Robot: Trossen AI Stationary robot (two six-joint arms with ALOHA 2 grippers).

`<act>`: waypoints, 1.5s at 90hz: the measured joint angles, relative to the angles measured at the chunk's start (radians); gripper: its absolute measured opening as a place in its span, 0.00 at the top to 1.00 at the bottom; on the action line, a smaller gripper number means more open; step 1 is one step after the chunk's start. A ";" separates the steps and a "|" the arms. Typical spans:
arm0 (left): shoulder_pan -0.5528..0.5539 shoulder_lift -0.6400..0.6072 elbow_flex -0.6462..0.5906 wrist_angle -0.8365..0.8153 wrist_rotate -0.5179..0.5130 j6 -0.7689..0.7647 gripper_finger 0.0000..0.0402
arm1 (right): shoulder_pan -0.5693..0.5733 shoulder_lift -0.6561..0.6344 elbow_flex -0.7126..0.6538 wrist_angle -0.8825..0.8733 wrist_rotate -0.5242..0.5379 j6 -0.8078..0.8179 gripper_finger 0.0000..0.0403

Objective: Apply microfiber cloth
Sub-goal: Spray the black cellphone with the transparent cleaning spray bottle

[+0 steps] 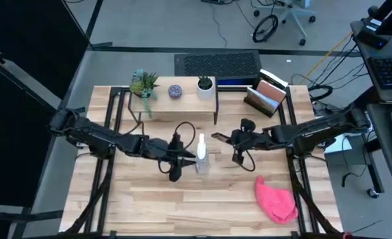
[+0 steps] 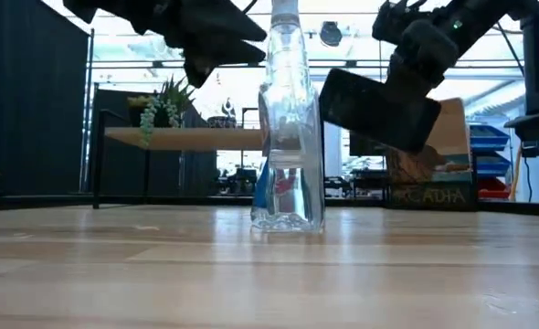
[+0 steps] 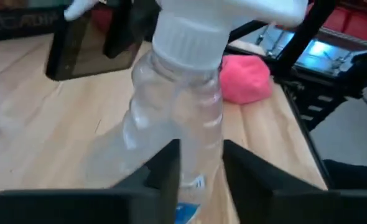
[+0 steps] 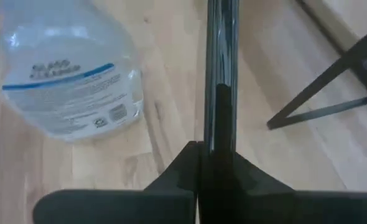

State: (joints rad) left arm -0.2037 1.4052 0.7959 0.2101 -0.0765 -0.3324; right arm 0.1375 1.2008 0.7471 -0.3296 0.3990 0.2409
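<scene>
Cloth: the pink microfiber cloth (image 1: pixel 275 202) lay crumpled, long axis diagonal. Right gripper (image 1: pixel 217 137) clamped the smartphone (image 2: pixel 377 110); left gripper (image 1: pixel 195 157) was just short of the spray bottle (image 2: pixel 288 128), parted.

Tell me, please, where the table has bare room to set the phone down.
Free: the front strip left of the microfiber cloth, and the wood between the right gripper and that cloth. Crowded: the centre around the spray bottle and left gripper, and the back shelf.
</scene>
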 joint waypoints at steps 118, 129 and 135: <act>0.040 -0.030 0.100 -0.175 -0.030 0.157 0.06 | -0.001 -0.004 0.000 -0.022 0.023 -0.021 0.98; 0.040 -0.030 0.100 -0.186 -0.032 0.168 0.06 | -0.001 -0.004 0.000 -0.022 0.024 -0.035 0.98; 0.041 -0.030 0.100 -0.206 -0.035 0.184 0.07 | -0.001 -0.004 0.000 -0.022 0.026 -0.049 0.98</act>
State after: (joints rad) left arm -0.1624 1.3754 0.8963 0.0041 -0.1111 -0.1481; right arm 0.1368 1.1965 0.7471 -0.3512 0.4246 0.1919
